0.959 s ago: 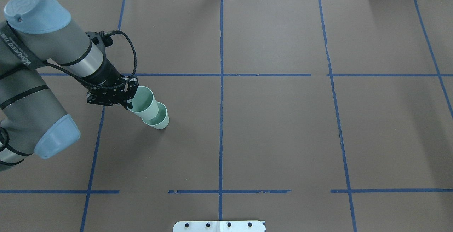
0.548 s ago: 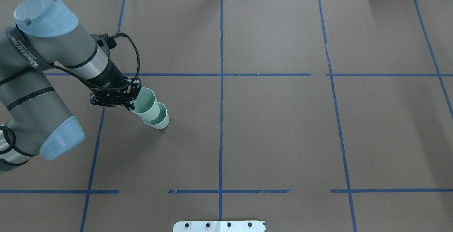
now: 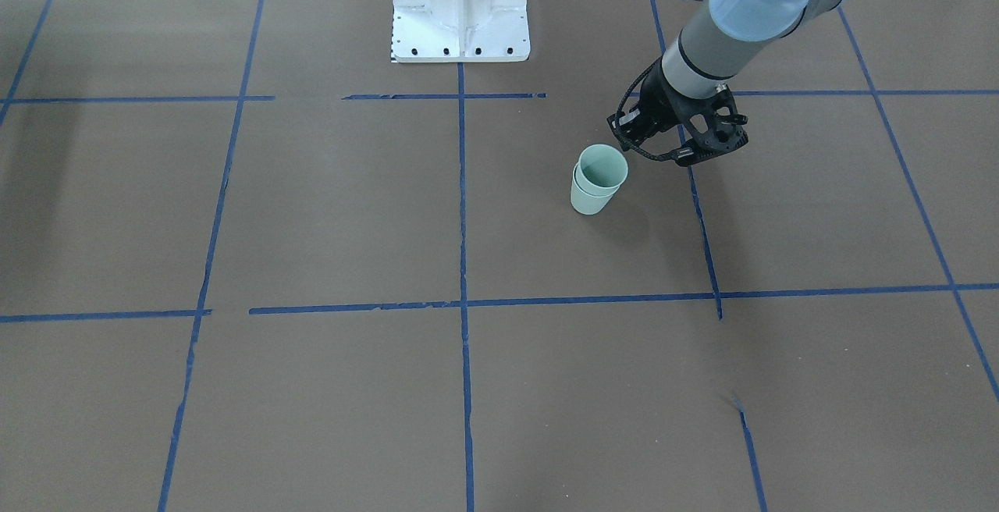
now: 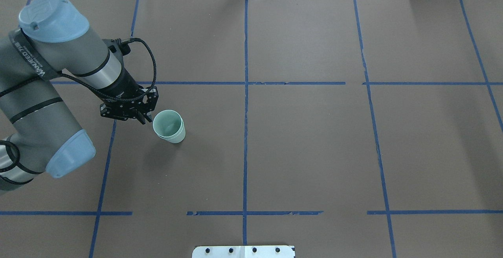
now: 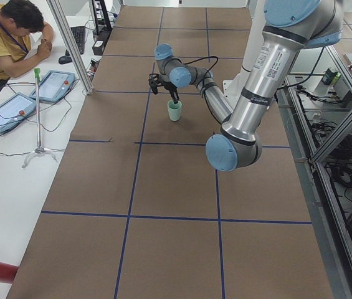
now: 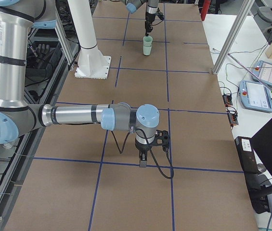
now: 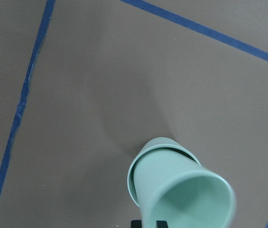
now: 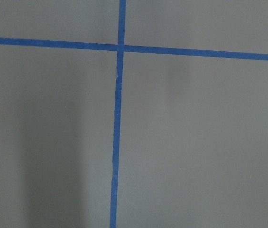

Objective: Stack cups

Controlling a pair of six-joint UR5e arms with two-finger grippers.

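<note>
Left pincer: hangs at the end of the left arm, tilted down toward the table, holding nothing.
Its opening: the wrist camera catches two dark fingertips at its bottom edge with a narrow gap between them, so it is parted a little.
Top cup: just past the fingertips and lower than them, mouth up, nested inside the other cup. The overhead view shows a thin strip of table between its rim and the pincer.
Bottom cup: upright on the table under the top cup, on the side away from the pincer. Only its lower wall and a sliver of rim show.
Right pincer: well away from the cups, pointing down over a crossing of blue tape lines. I cannot tell how far it is open, but it holds nothing.
Table: brown cover beneath both pincers.
</note>
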